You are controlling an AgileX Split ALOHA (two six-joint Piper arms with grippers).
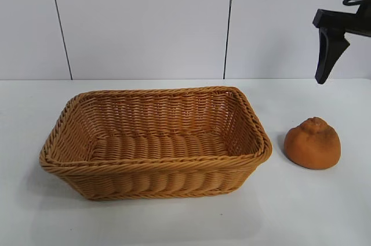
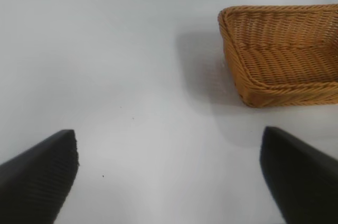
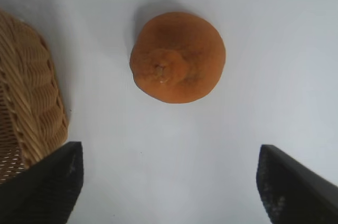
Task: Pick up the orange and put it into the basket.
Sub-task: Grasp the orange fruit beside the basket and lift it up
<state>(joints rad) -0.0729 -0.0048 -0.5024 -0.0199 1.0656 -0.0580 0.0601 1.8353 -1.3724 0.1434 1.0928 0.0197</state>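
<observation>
The orange (image 1: 313, 143), dull and lumpy with a puckered knob, sits on the white table to the right of the basket (image 1: 155, 165), a small gap between them. The basket is a large woven wicker rectangle and holds nothing. My right gripper (image 1: 329, 60) hangs high above the table, slightly in front of and above the orange; only one dark finger shows in the exterior view. In the right wrist view the gripper (image 3: 169, 155) is open and empty, with the orange (image 3: 178, 57) on the table beyond it and the basket's corner (image 3: 29, 97) beside it. My left gripper (image 2: 169, 150) is open and empty over bare table, the basket (image 2: 280, 55) off to one side.
The white table (image 1: 324, 211) runs to a white panelled wall (image 1: 145, 20) behind. Nothing else stands on the table in these views.
</observation>
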